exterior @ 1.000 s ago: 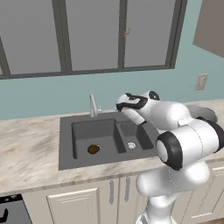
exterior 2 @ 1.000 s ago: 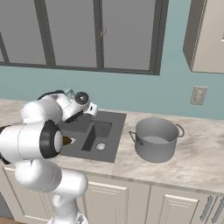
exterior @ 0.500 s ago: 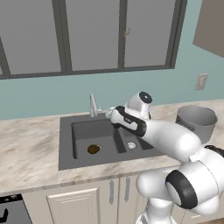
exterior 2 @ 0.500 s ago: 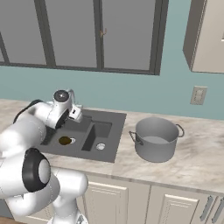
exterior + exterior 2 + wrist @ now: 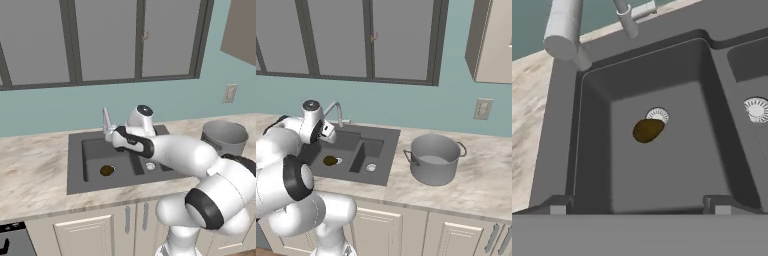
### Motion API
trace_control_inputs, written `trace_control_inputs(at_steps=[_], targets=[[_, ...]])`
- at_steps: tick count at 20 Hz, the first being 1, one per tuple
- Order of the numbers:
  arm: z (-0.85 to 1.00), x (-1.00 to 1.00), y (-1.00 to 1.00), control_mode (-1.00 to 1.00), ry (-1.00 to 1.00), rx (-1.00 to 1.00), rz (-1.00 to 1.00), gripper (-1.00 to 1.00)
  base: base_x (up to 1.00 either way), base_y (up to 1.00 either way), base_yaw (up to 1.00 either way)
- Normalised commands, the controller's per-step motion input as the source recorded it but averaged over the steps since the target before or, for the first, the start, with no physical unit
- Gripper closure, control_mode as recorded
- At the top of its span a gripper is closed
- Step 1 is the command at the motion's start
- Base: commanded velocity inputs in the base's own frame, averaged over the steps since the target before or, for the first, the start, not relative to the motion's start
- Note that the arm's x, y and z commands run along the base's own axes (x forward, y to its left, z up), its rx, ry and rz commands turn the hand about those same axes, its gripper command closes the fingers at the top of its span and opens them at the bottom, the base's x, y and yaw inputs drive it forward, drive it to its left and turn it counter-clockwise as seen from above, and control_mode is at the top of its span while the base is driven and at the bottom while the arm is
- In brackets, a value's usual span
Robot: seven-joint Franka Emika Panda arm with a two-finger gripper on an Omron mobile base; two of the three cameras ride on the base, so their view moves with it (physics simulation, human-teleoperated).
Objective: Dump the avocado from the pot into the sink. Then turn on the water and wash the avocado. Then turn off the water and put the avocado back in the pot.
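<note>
Looking from the left base view:
sink [image 5: 80, 165]: dark double basin set into the marbled table [image 5: 30, 170], the large basin on the left and the small one on the right.
avocado [image 5: 107, 171]: dark olive lump on the floor of the large basin, apart from the walls.
faucet [image 5: 106, 120]: slim and silver, at the back rim of the sink.
end effector [image 5: 111, 136]: above the back of the sink, just in front of the faucet; its fingers are too small here to tell their spread.
pot [image 5: 225, 138]: grey, upright on the table, well to the right of the sink.

Looking from the right base view:
pot [image 5: 435, 159]: wide grey cylinder with two small side handles, just right of the sink [image 5: 381, 150], standing on the table [image 5: 481, 180].
avocado [image 5: 330, 160]: in the large basin, well apart from the pot.
faucet [image 5: 336, 111]: curved silver spout at the back rim of the sink.
end effector [image 5: 328, 131]: over the large basin, below the faucet spout.

Looking from the hand view:
end effector [image 5: 637, 210]: fingertips [image 5: 558, 210] stand wide apart at the bottom with nothing between them, so it is open.
avocado [image 5: 648, 130]: on the floor of the large basin, partly covering the silver drain [image 5: 659, 115].
sink [image 5: 562, 150]: the large basin lies ahead; the small basin with its own drain [image 5: 757, 110] is at the right.
faucet [image 5: 564, 32]: grey spout at the sink's rim, upper left.
</note>
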Motion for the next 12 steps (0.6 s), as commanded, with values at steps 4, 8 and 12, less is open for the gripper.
trace_control_inputs(at_steps=[4,8,12], targets=[[-0.54,0.00,0.38,-1.00,0.01,-0.12,0.00,-1.00,0.00,0.00,0.00],[-0.57,0.07,0.24,-1.00,0.00,-0.13,0.00,-1.00,0.00,0.00,0.00],[-0.47,0.10,0.10,-1.00,0.00,-0.10,0.00,-1.00,0.00,0.00,0.00]])
